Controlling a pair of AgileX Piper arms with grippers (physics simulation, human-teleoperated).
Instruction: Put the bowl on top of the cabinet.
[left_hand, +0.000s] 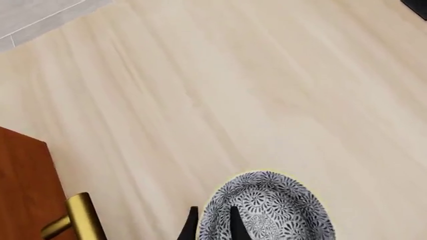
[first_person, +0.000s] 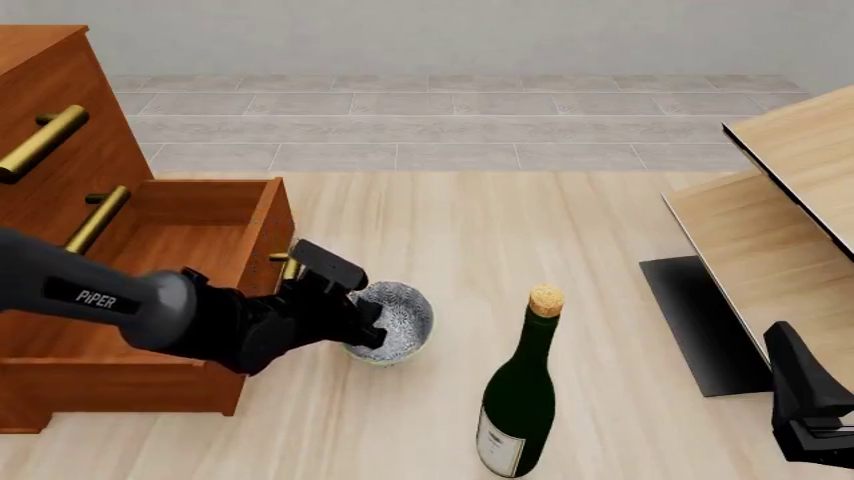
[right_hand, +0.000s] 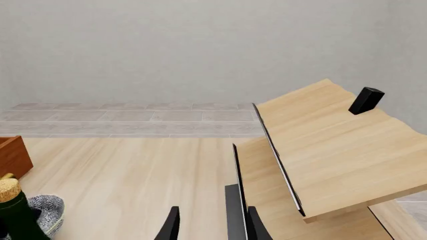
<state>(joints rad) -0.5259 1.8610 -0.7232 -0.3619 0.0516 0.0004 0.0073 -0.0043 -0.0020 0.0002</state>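
Speckled blue-grey on white, the bowl (first_person: 395, 322) sits on the pale wood surface (first_person: 534, 230) just beside the open lower drawer (first_person: 200, 225) of the cabinet (first_person: 67, 110), with the corked dark green bottle (first_person: 522, 400) standing near it on the other side. The left hand (first_person: 358, 318) is at the bowl's rim on the cabinet side; in the left wrist view its two dark fingers (left_hand: 235, 225) straddle the rim, one outside the wall and one inside, so it appears to be closing on or pinching the bowl, though I cannot tell whether the grip is firm. The right hand (right_hand: 210, 225) rests low at the right edge, fingers apart and holding nothing, facing the light-wood furniture (right_hand: 320, 145).

To do this step well, the pinch on the rim should be secure before any lift, since a deep bowl held by one wall may swing or tilt. The lift likely needs to go straight up, clear of the open drawer front and its brass handles (first_person: 40, 145), then across to the cabinet top, which is mostly outside the front view.

The only legible writing is "PiPER" on the left arm (first_person: 100, 298); the bottle label (first_person: 497, 440) is too small to read
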